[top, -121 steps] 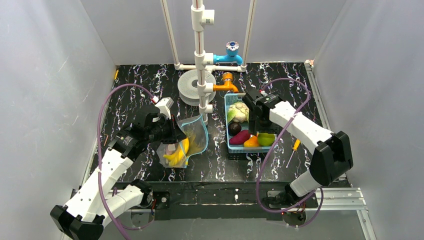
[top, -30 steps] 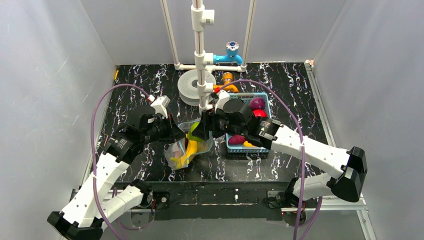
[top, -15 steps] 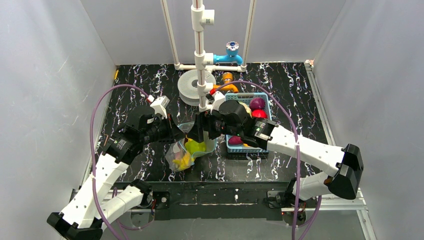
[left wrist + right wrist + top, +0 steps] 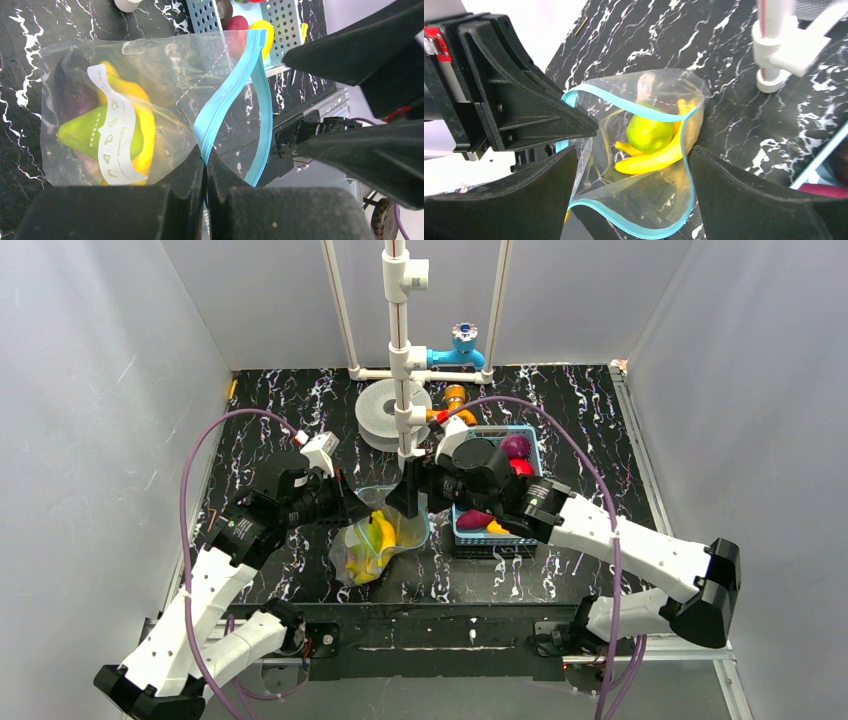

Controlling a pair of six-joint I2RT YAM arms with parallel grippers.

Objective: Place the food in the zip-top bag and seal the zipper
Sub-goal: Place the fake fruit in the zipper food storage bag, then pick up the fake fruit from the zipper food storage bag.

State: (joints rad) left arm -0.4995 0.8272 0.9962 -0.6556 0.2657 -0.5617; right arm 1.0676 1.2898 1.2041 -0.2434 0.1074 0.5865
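Observation:
The clear zip-top bag (image 4: 385, 540) lies left of the basket with its mouth open. My left gripper (image 4: 205, 160) is shut on one side of the blue zipper (image 4: 230, 95) and holds that edge up. It also shows in the top view (image 4: 350, 510). Inside the bag are yellow bananas (image 4: 659, 157), a green fruit (image 4: 649, 132) and a purple eggplant (image 4: 72, 95). My right gripper (image 4: 633, 150) is open and empty just above the bag's mouth (image 4: 408, 502). The other zipper side (image 4: 624, 105) curves apart from the pinched side.
The light-blue basket (image 4: 485, 539) stands right of the bag under my right arm, with a purple fruit (image 4: 515, 447), a red one (image 4: 520, 467) and a maroon sweet potato (image 4: 475, 520). A white pipe stand (image 4: 400, 360), a white roll (image 4: 382, 415) and taps stand behind.
My right arm swung from the basket to the bag's mouth with a green fruit, and the fruit now lies in the bag. The right gripper has drawn back a little. The left gripper keeps its hold.

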